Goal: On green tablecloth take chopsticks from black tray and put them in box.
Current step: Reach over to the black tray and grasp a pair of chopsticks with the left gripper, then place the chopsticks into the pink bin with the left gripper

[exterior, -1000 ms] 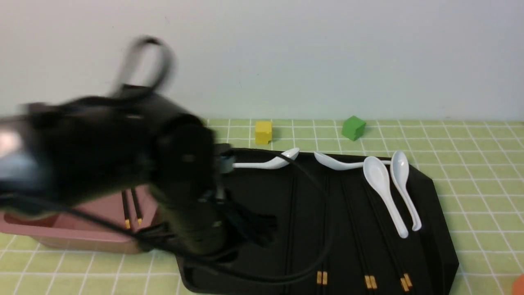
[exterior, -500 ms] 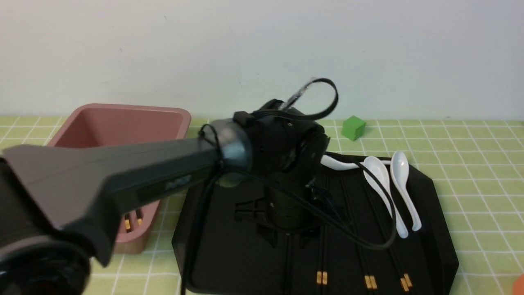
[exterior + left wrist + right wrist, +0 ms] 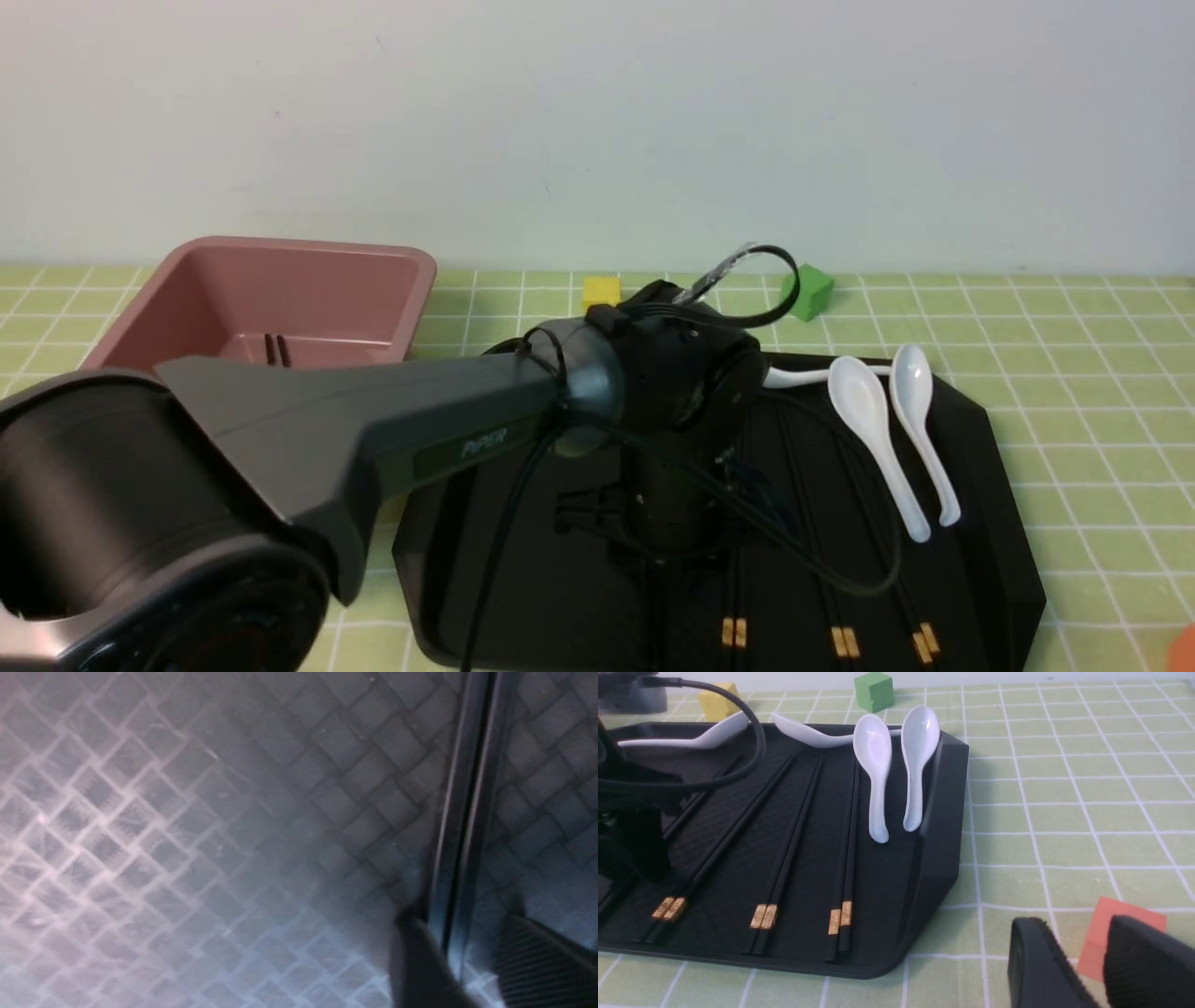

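Observation:
The black tray (image 3: 990, 485) lies on the green tablecloth (image 3: 1074, 336) and holds several pairs of black chopsticks (image 3: 845, 642) with gold bands. My left gripper (image 3: 667, 551) points down into the tray's middle. In the left wrist view the gripper (image 3: 467, 938) is open, with one chopstick pair (image 3: 462, 812) lying between its fingers (image 3: 416, 961) on the tray floor. The pink box (image 3: 280, 280) stands at the back left with two chopsticks (image 3: 275, 350) inside. My right gripper (image 3: 1083, 952) is open and empty, well above the cloth right of the tray (image 3: 943, 812).
Several white spoons (image 3: 868, 411) lie along the tray's back and right side. A yellow cube (image 3: 600, 287) and a green cube (image 3: 810, 289) sit behind the tray. An orange block (image 3: 1106, 924) lies on the cloth under my right gripper. My left arm's cable (image 3: 840, 579) loops over the tray.
My left arm has swung right from beside the box to the tray's middle and lowered over a chopstick pair. The box and its two chopsticks now show.

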Robot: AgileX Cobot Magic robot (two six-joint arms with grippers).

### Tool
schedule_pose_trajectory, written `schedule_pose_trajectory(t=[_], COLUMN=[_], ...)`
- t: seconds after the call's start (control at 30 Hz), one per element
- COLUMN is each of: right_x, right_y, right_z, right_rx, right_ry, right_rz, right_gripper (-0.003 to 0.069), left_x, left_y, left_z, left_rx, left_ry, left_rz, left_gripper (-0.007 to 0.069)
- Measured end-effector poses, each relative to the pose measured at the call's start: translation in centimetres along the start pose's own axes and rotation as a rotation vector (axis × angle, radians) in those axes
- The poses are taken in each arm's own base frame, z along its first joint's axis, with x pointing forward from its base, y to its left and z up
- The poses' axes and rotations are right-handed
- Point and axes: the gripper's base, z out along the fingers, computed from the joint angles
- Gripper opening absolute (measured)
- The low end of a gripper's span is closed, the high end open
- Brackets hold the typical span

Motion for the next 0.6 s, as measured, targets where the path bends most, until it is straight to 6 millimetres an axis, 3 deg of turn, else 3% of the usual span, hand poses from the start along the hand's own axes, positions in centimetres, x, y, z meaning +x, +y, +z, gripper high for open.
schedule_pose_trajectory(t=[0.1, 0.27, 0.33, 0.4, 0.47, 0.53, 0.6], right_x=[0.0, 0.0, 0.0, 0.0, 0.0, 0.0, 0.0], right_y=[0.0, 0.0, 0.0, 0.0, 0.0, 0.0, 0.0], right_z=[0.0, 0.0, 0.0, 0.0, 0.0, 0.0, 0.0], right_rx=[0.0, 0.0, 0.0, 0.0, 0.0, 0.0, 0.0], right_ry=[0.0, 0.0, 0.0, 0.0, 0.0, 0.0, 0.0], right_rz=[0.0, 0.0, 0.0, 0.0, 0.0, 0.0, 0.0], right_gripper=[0.024, 0.024, 0.024, 0.024, 0.024, 0.024, 0.024], left_x=[0.0, -0.1, -0.6, -1.3, -1.8, -2.5, -3.5], left_y=[-0.1, 0.2, 0.5, 1.5, 2.8, 5.3, 8.9], left_z=[-0.4, -2.4, -5.7, -11.4, -14.9, -18.8, -21.3], left_rx=[0.013, -0.009, -0.009, -0.011, -0.033, -0.057, -0.085], left_ry=[-0.006, -0.021, -0.081, -0.194, -0.277, -0.372, -0.427], left_rz=[0.001, 0.037, 0.061, 0.078, 0.082, 0.063, -0.005], left_gripper=[0.0073, 0.0085, 0.0085, 0.0085, 0.0085, 0.0085, 0.0085])
